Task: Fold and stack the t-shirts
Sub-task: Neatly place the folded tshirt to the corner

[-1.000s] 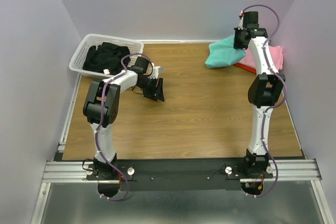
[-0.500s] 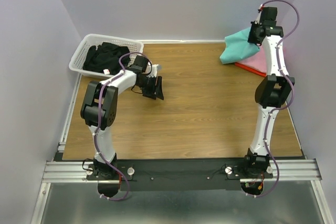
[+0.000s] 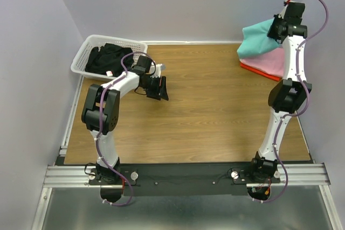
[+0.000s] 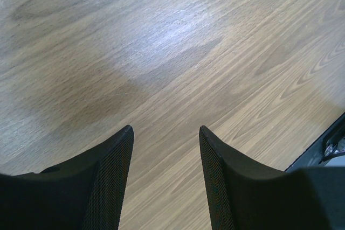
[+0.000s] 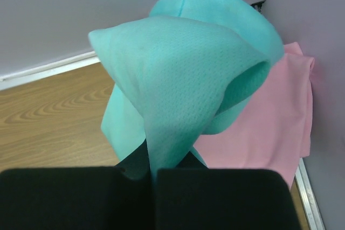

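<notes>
My right gripper [image 3: 276,29] is shut on the turquoise t-shirt [image 3: 257,37] and holds it up in the air over the far right corner; in the right wrist view the turquoise cloth [image 5: 183,84] bunches out from between the closed jaws. Below it lies the pink t-shirt [image 3: 272,60] on top of a red-orange one [image 3: 252,68]; the pink shirt also shows in the right wrist view [image 5: 269,127]. My left gripper [image 3: 161,89] is open and empty above bare wood, its fingers [image 4: 113,171] apart in the left wrist view.
A white slatted basket [image 3: 89,52] holding dark clothes [image 3: 108,60] stands at the far left corner. Purple walls close in on the left, back and right. The metal rail [image 3: 183,175] with the arm bases runs along the near edge.
My right arm has lifted and carried the turquoise t-shirt right and farther back, from beside the pink shirt to above it. The left arm has barely moved.
</notes>
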### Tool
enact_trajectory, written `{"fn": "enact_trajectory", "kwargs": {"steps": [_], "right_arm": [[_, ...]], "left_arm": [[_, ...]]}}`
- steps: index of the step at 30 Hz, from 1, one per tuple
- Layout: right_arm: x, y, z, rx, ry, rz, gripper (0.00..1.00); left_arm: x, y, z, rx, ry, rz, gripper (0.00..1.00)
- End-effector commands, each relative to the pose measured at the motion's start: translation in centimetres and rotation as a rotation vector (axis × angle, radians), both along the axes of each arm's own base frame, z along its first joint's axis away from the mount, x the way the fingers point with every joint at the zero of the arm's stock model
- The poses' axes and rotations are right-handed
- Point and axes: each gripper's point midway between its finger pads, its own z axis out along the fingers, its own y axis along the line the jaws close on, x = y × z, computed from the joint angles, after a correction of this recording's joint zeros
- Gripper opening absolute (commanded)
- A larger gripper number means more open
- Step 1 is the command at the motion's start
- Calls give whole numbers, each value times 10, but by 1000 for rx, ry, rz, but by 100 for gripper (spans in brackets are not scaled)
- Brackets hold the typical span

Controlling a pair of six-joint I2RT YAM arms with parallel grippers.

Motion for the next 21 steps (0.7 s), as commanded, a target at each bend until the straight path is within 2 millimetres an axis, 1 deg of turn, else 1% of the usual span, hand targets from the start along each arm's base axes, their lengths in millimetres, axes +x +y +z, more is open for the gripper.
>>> {"fn": "enact_trajectory", "kwargs": {"steps": [1, 4, 5, 8, 12, 15, 16, 18, 21], "right_arm": [[0, -3, 47, 11, -117, 4, 0], [0, -8, 39, 9, -102, -2, 1], [0, -12, 30, 7, -83, -11, 0], [0, -18, 19, -1, -60, -24, 0], [2, -31, 1, -16, -26, -55, 0], [2, -38, -10, -28, -6, -68, 0], [1, -39, -16, -33, 9, -73, 0], [0, -46, -22, -62, 29, -96, 0], [1, -48, -20, -75, 21, -94, 0]], "left_arm": [[3, 3, 9, 6, -33, 18, 60], [2, 3, 9, 3, -33, 12, 60], [1, 4, 8, 7, -28, 15, 60], [1, 4, 10, 9, -34, 15, 60], [2, 5, 15, 9, -45, 19, 60], [0, 4, 14, 9, -41, 15, 60], [0, 5, 15, 10, -42, 19, 60], [-2, 6, 16, 11, -42, 19, 60], [-4, 7, 16, 15, -42, 22, 60]]}}
